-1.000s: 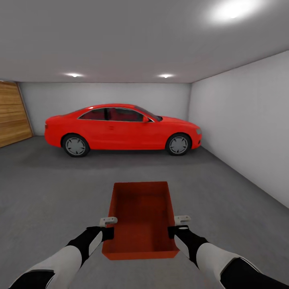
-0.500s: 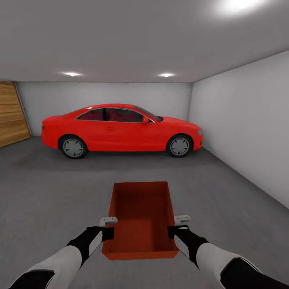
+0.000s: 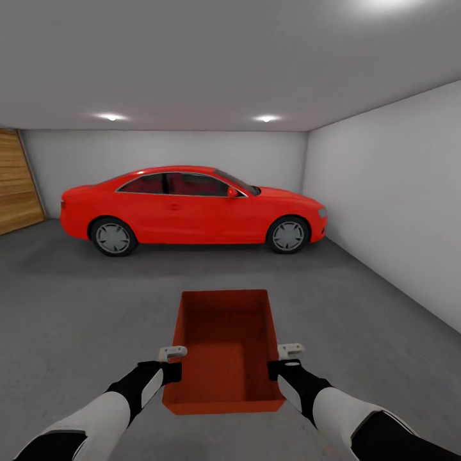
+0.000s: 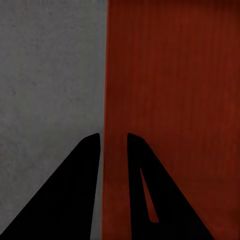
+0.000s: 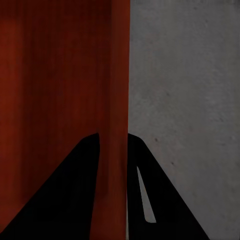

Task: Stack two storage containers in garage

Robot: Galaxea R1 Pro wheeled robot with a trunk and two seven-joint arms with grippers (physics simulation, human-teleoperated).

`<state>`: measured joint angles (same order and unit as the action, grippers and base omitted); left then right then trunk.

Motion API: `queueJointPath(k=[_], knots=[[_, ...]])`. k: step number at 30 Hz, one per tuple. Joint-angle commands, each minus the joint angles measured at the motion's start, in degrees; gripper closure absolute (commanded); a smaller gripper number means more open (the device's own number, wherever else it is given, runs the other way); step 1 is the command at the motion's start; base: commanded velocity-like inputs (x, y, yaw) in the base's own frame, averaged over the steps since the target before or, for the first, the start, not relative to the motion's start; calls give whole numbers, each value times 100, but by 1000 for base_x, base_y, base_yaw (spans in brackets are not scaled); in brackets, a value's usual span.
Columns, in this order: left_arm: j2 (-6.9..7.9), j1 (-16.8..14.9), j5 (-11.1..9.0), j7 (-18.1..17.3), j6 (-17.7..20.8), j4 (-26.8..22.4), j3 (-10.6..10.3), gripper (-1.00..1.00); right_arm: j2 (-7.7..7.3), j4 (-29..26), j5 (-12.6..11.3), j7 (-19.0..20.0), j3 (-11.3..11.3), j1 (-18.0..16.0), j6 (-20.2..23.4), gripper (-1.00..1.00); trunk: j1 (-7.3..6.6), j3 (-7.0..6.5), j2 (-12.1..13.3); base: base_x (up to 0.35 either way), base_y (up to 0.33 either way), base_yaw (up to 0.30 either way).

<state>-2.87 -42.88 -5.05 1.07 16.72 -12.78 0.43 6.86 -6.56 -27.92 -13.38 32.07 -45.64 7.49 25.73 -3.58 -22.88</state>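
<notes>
Head view: the robot rolls deeper into the garage, the red car (image 3: 192, 211) looming larger, as its left tool (image 3: 173, 365) and right tool (image 3: 282, 363) each clamp a side wall of the orange bin (image 3: 224, 349), carried above the concrete floor (image 3: 77, 301), ready for setting down.

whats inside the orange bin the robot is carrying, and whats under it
The storage container looks empty: bare orange-red bottom and walls. The left hand and right hand each clamp a side wall. Grey concrete floor surrounds it; the patch directly beneath is hidden by the container.
</notes>
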Motion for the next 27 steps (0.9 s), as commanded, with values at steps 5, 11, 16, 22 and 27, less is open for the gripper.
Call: queueJointPath(k=[5, 11, 16, 22, 27], knots=[[-3, -1, 127, 95, -133, -23, -34, 100, 18, -4, -197, 2, 221, 3, 38, 100, 5, 2, -4, 322, 0, 0], [-3, -1, 127, 95, -133, -23, -34, 100, 17, -5, -197, 2, 221, 2, 40, 100, 5, 2, -4, 322, 0, 0], [-3, -1, 127, 95, -133, -23, -34, 100, 17, -4, -197, 2, 221, 0, 40, 100, 5, 2, -4, 322, 0, 0], [-3, -1, 127, 95, -133, -23, -34, 100, 17, -5, -197, 2, 221, 3, 39, 100, 5, 2, -4, 322, 0, 0], [-3, -1, 127, 95, -133, -23, -34, 100, 17, -5, -197, 0, 221, 3, 34, 100, 5, 2, -4, 322, 0, -9]])
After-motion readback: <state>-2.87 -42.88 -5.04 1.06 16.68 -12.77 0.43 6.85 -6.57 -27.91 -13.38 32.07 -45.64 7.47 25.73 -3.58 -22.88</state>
